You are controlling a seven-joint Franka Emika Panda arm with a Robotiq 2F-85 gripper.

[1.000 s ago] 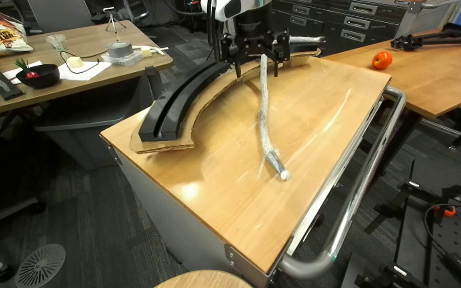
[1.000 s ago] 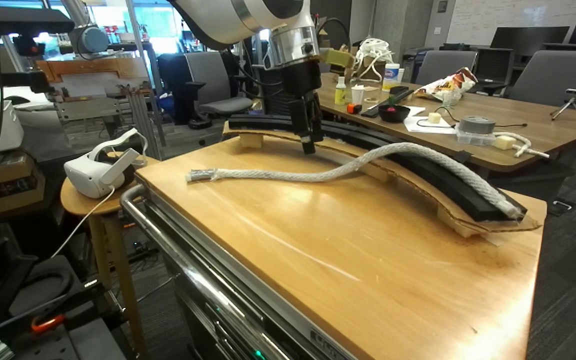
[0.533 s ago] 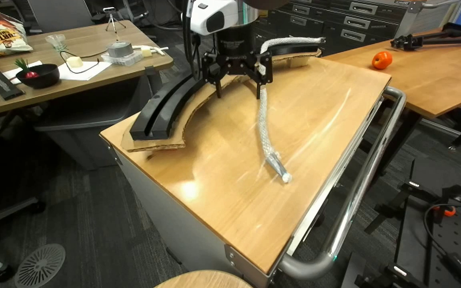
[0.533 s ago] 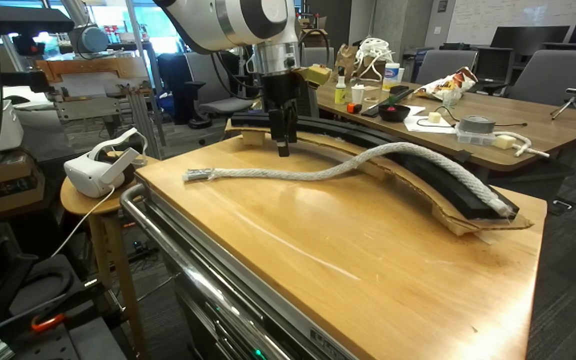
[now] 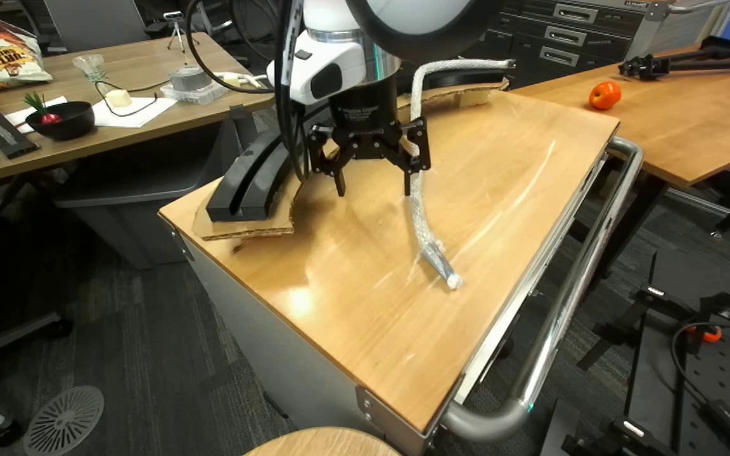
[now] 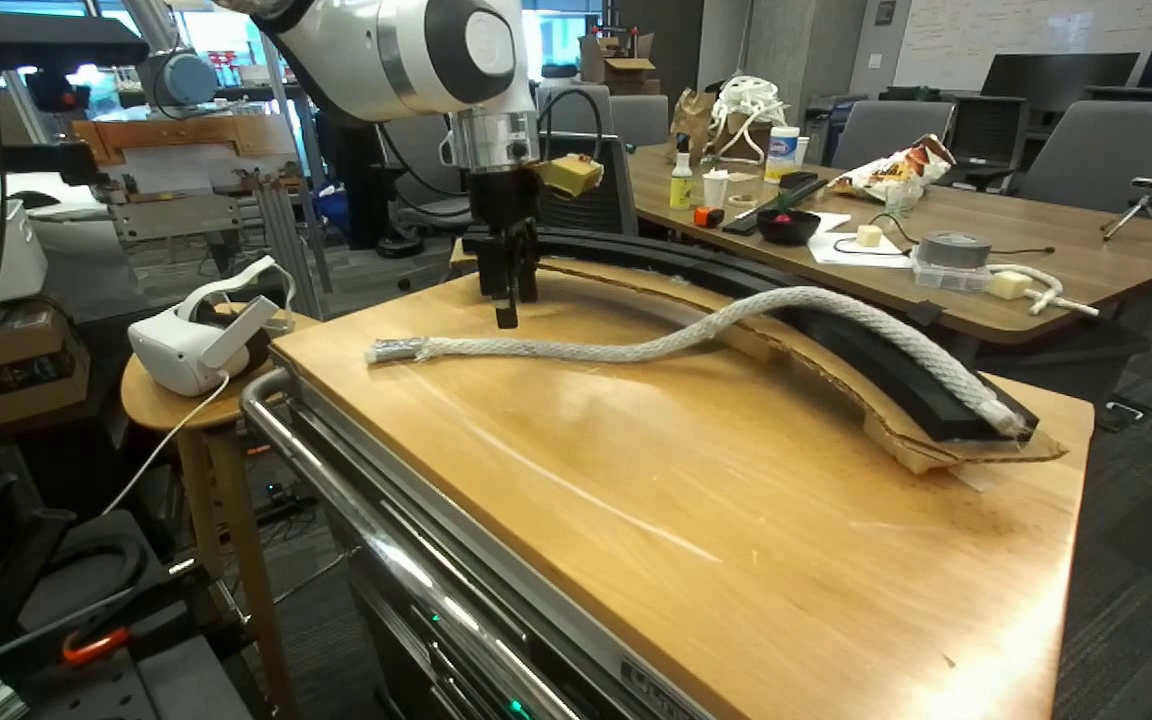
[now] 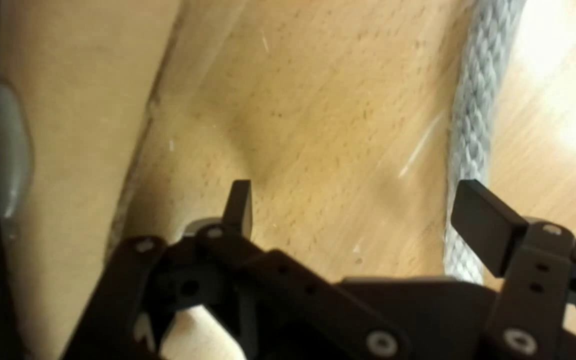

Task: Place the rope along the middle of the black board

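grey-white rope to grasp, apparently, by its loose half, with gripper spread nearby. calls for straddling, then lifting onto black board.

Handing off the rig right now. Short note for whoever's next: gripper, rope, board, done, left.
Gripper: open, holding nothing, over the tabletop beside the rope; whether it touches the rope can't be told.
Rope: one end lies on an end of the black board; the rest curves off it, with the silver-wrapped end on the tabletop.
Done: only that first stretch is on the black board; how well it's seated isn't clear.
Left: grasp the loose stretch, probably toward the silver-wrapped end, and lay it along the black board's middle.
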